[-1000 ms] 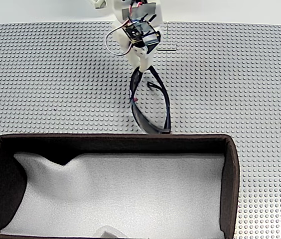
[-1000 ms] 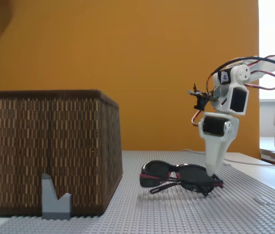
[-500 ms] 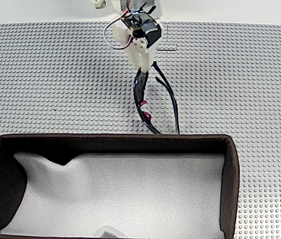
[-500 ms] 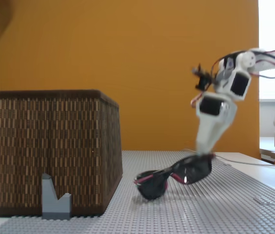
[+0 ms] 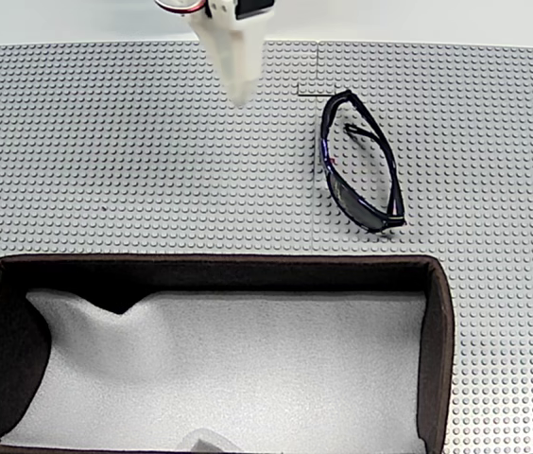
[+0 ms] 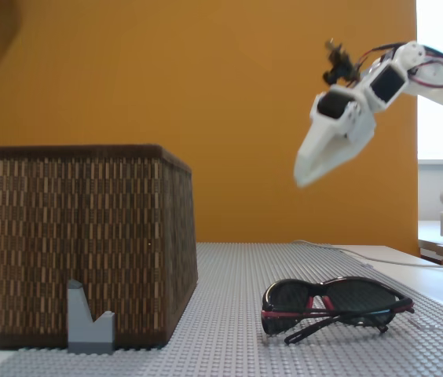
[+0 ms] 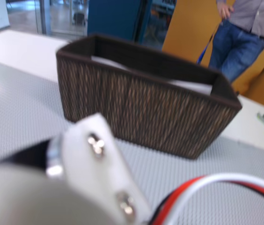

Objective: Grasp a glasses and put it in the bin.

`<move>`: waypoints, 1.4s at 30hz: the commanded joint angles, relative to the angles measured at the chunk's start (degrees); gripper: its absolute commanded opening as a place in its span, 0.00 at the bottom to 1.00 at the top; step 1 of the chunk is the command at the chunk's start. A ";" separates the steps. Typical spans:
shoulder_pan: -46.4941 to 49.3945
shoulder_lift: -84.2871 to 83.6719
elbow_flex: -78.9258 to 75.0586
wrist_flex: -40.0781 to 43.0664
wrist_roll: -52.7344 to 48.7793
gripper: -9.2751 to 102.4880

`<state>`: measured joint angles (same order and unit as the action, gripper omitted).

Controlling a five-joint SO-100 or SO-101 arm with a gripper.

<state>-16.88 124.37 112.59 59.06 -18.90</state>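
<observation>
The glasses (image 6: 333, 305) have slipped free and now lie on the studded tabletop (image 5: 106, 151) just outside the bin (image 5: 437, 312), while the pincer (image 6: 309, 174) has swung up and away holding nothing, its jaws shut, so the grasp needs redoing; no writing is legible anywhere.

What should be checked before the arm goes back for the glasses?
1. Glasses held by the claw: not ok, they lie on the studded mat while the claw is raised above it.
2. Glasses in the bin: not ok, they rest outside its far wall in a fixed view.
3. Glasses folded and lying flat: not ok, they are folded but stand on their rims.
4. Bin open, lining bare: ok.
5. Claw open for a new grasp: not ok, it is shut.
6. Claw lined up over the glasses: not ok, it is off to their left.
</observation>
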 commanded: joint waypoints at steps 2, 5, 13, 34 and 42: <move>-2.02 -2.20 8.26 -2.37 -1.23 0.28; -3.43 -5.19 14.68 -6.24 -0.88 0.35; -8.79 -3.96 18.28 -5.36 0.97 0.42; -18.54 -8.53 23.73 -12.83 2.72 0.22; -18.81 -9.49 22.41 -14.85 2.90 0.08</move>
<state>-34.80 113.99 136.05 44.65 -16.00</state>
